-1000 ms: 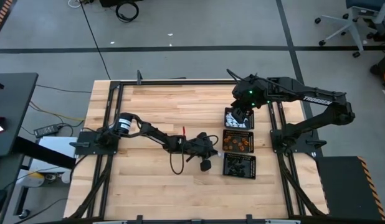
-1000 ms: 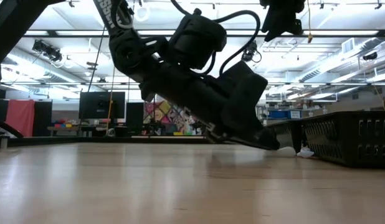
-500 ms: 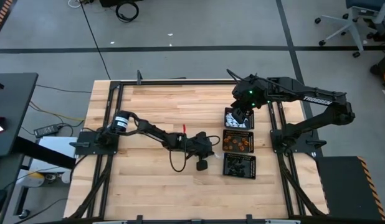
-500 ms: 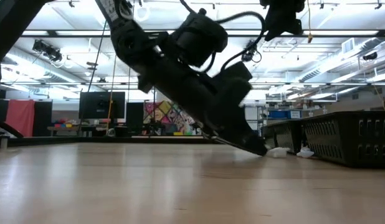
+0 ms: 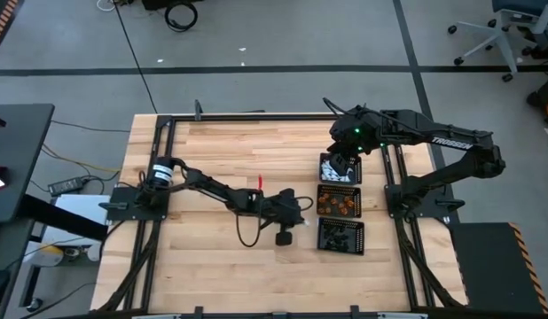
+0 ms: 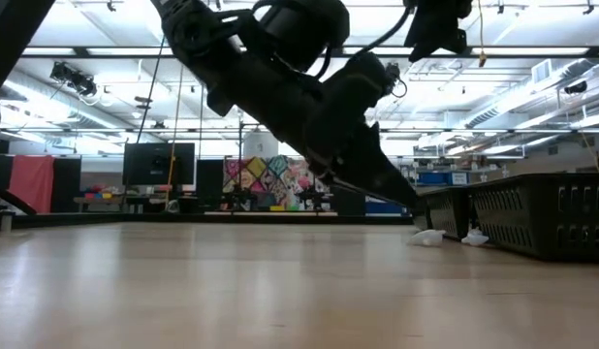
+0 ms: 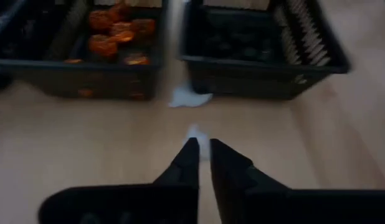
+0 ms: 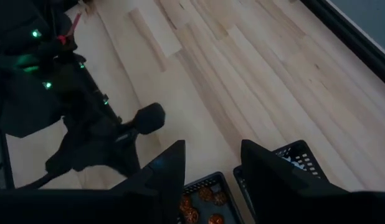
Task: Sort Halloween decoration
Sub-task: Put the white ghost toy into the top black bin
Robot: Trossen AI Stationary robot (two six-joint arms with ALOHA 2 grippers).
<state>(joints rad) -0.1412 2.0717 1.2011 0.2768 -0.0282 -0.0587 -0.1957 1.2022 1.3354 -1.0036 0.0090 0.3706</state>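
Two small white trinkets of the Halloween decoration lie on the wood in front of the trays: one (image 7: 195, 132) just past my left fingertips, one (image 7: 187, 97) at the gap between the orange tray (image 7: 86, 59) and the black tray (image 7: 261, 62). My left gripper (image 7: 202, 148) hangs a little above the table, shut but for a thin slit, with nothing between its fingers. The low view shows its tip (image 6: 414, 206) above the nearer trinket (image 6: 425, 237). My right gripper (image 8: 208, 171) waits open, high over the white tray (image 5: 341, 168).
Three black mesh trays stand in a row at the table's right: white trinkets at the far end, orange ones (image 5: 339, 203) in the middle, black ones (image 5: 340, 235) nearest. A black frame (image 5: 256, 115) borders the table. Bare wood lies left of the trays.
My left gripper first tipped its fingers more steeply, with the tip on the table beside a white trinket, then rose clear of the wood and drew back slightly toward the table's left. The trinket stays on the table.
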